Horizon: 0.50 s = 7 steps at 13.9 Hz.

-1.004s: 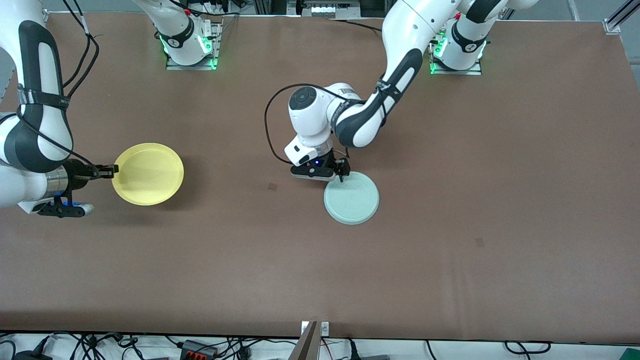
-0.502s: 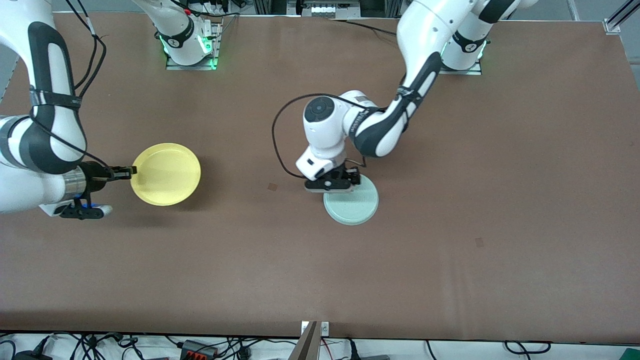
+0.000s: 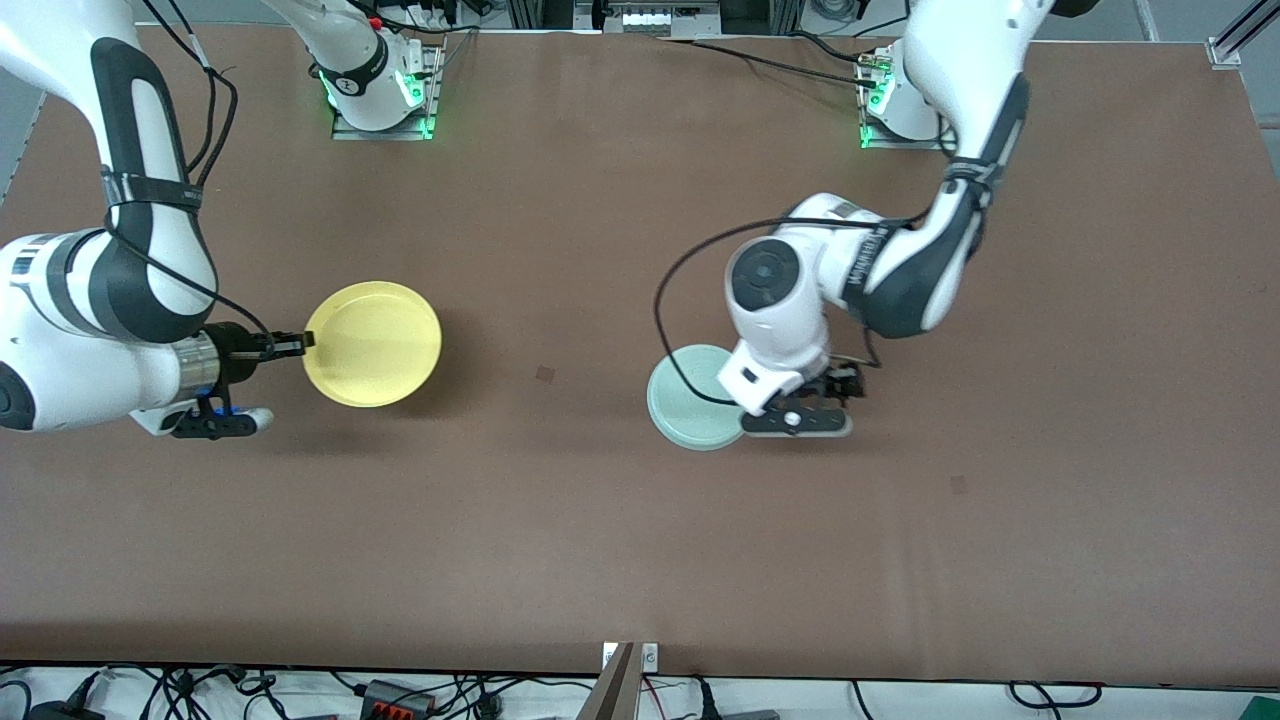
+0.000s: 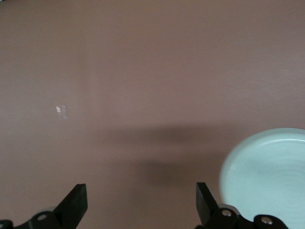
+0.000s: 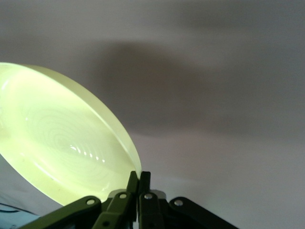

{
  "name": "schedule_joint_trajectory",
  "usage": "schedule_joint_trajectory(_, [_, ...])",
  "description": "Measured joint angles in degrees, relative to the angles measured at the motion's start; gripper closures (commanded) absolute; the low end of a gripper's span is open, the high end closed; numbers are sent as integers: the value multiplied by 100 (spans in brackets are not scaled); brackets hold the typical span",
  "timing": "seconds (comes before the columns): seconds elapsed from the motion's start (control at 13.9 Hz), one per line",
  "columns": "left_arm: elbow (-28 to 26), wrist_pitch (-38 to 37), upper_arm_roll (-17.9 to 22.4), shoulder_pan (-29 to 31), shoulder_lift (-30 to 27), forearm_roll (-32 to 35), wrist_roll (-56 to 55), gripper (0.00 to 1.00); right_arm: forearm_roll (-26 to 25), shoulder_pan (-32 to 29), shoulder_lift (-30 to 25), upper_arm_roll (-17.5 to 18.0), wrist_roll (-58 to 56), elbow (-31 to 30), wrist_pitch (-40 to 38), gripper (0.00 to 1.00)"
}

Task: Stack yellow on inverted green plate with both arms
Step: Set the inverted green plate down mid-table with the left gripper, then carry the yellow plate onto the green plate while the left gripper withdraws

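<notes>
The yellow plate point(image 3: 372, 343) hangs right side up above the table toward the right arm's end. My right gripper point(image 3: 300, 343) is shut on its rim; in the right wrist view the fingers point(image 5: 138, 179) pinch the edge of the yellow plate point(image 5: 62, 143). The pale green plate point(image 3: 690, 400) lies right side up on the table's middle. My left gripper point(image 3: 845, 383) is open and empty, high over the table beside the green plate's edge toward the left arm's end. In the left wrist view the gripper point(image 4: 141, 210) is spread wide over bare table, with the green plate point(image 4: 267, 176) off to one side.
The brown table point(image 3: 560, 520) holds only the two plates. Both arm bases point(image 3: 385, 90) stand along the edge farthest from the front camera. Cables lie along the table's edge nearest that camera.
My right gripper has carried the yellow plate toward the table's middle. My left gripper has moved from the green plate's farther edge across it to its side toward the left arm's end.
</notes>
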Motion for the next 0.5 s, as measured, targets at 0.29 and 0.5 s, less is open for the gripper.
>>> schedule_joint_trajectory(0.29, [10,-618,-21,513,-483,-466,912,0,94,1129,69,30,1358,0,713,100])
schedule_joint_trajectory(0.5, [16,-1099,-26,791,-1071,-1125,1506,0,175,1884,250,37,2301,0,1408,100])
